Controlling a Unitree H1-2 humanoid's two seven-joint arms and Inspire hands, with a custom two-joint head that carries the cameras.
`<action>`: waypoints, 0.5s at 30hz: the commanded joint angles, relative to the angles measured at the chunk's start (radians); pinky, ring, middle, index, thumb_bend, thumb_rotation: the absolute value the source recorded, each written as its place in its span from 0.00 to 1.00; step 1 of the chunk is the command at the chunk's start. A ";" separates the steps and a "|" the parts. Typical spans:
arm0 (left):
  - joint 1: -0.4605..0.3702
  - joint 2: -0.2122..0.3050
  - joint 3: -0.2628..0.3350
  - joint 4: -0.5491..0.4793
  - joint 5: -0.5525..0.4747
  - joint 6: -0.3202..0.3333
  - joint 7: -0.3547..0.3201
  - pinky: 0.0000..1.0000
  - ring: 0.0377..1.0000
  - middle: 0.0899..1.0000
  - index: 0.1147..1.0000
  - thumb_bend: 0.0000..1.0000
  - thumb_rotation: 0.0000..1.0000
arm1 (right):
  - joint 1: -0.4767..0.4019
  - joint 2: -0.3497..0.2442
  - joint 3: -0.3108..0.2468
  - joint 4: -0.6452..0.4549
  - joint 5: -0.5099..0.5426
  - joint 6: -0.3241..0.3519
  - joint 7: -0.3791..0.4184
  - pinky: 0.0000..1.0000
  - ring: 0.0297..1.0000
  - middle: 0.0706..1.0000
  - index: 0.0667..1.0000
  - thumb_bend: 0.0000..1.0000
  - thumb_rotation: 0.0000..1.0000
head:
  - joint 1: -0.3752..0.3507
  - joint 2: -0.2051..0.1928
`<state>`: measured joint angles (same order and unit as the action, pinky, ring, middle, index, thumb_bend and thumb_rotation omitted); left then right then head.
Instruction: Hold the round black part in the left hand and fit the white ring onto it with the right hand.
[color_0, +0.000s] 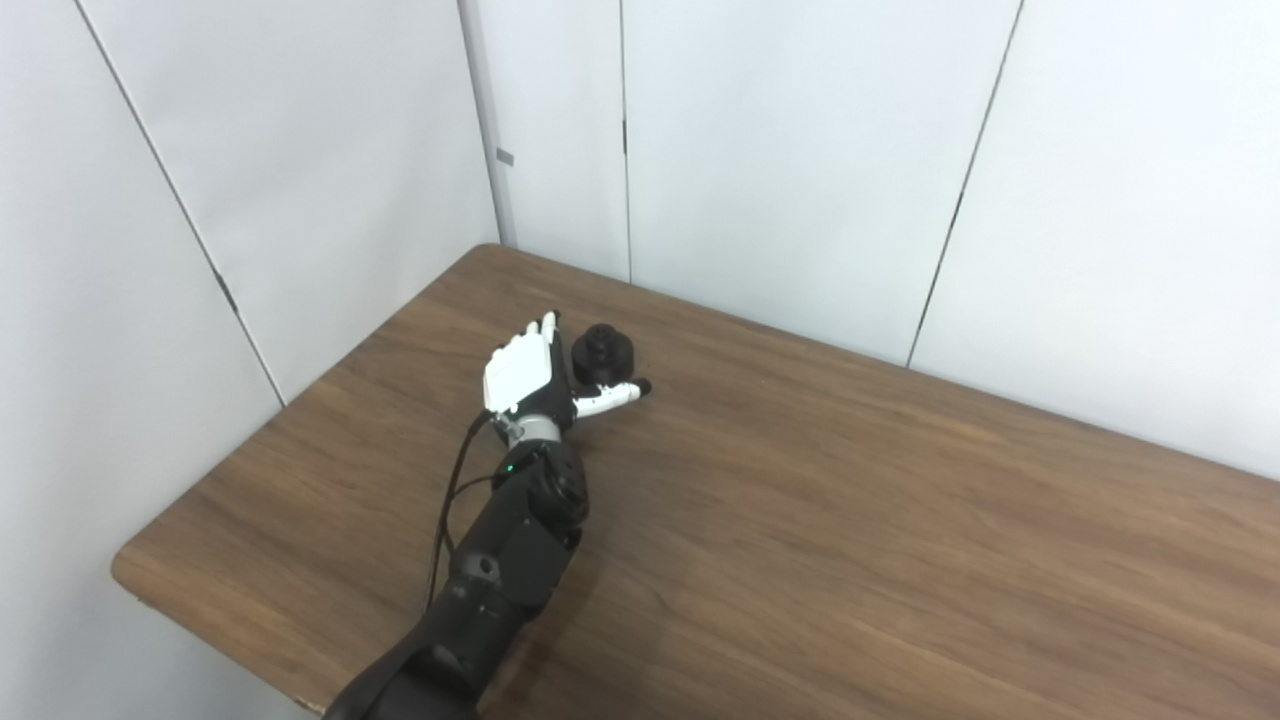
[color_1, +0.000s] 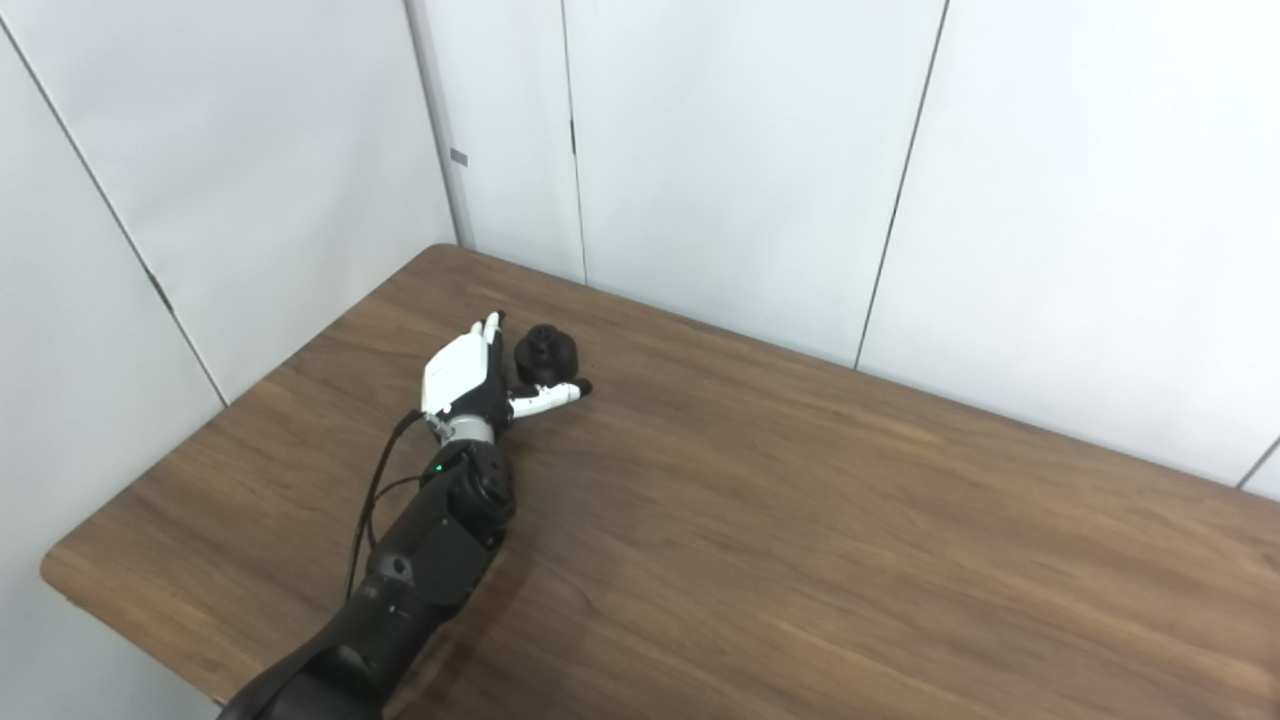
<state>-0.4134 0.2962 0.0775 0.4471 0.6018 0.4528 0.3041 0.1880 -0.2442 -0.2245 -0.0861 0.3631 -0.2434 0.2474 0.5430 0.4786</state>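
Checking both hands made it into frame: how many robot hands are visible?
1. The left hand is open beside the round black part at the table's far left. The right hand is out of view.

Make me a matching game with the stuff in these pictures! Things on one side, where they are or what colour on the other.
Things:
1. left hand
2. round black part
3. table
4. wall panels

Descriptions:
A. brown wood
B. white, behind the table
C. fingers apart, next to the black part
D. sitting on the table by the hand

Pairs: 1-C, 2-D, 3-A, 4-B
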 joint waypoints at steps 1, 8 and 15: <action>-0.027 -0.003 -0.013 0.003 -0.038 -0.002 -0.019 1.00 1.00 1.00 1.00 1.00 0.57 | 0.066 0.049 0.020 0.055 0.005 -0.004 -0.003 1.00 1.00 1.00 1.00 0.59 0.86 | -0.001 0.001; -0.026 -0.003 -0.021 0.006 -0.057 -0.011 -0.017 1.00 1.00 1.00 1.00 1.00 0.54 | 0.075 0.054 0.021 0.040 0.002 -0.001 -0.005 1.00 1.00 1.00 1.00 0.58 0.87 | -0.008 0.005; -0.021 0.000 -0.026 0.008 -0.071 -0.029 -0.008 1.00 1.00 1.00 1.00 1.00 0.54 | 0.085 0.058 0.020 0.033 0.005 0.002 -0.006 1.00 1.00 1.00 1.00 0.56 0.86 | -0.016 0.007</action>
<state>-0.4185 0.2989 0.0614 0.4492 0.5656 0.4394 0.3136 0.2086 -0.2324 -0.2246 -0.1060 0.3599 -0.2412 0.2435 0.5262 0.4847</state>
